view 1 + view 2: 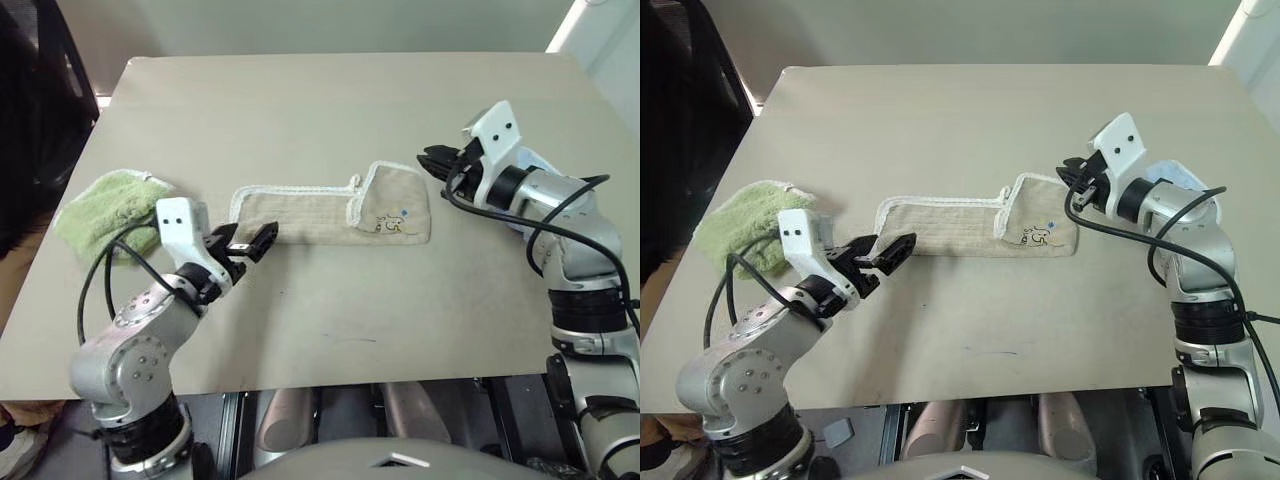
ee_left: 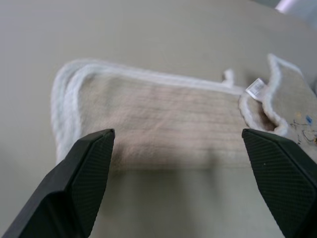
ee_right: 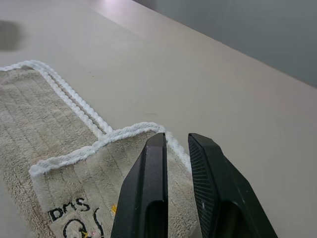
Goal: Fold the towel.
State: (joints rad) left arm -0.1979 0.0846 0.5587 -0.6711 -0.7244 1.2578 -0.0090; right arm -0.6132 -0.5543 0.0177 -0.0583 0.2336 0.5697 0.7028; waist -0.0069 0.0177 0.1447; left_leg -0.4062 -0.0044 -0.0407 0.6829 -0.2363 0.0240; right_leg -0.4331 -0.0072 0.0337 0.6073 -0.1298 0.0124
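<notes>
Slippage of the beige towel [image 1: 330, 212] is risked: left pincer [image 1: 250, 243] gapes wide, right pincer [image 1: 432, 158] nearly together, nothing clamped.

Head stereo pair is looking forward and down over the worktop [image 1: 330, 100], both eyes sharing the towel [image 1: 330, 212] and both arms. Left wrist camera is sitting close, facing the towel's folded end. Right wrist camera is hanging close over its embroidered corner.

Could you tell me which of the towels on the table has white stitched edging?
The beige towel mid-table, with an embroidered mark; the green towel is fluffy and has white edging too.
</notes>
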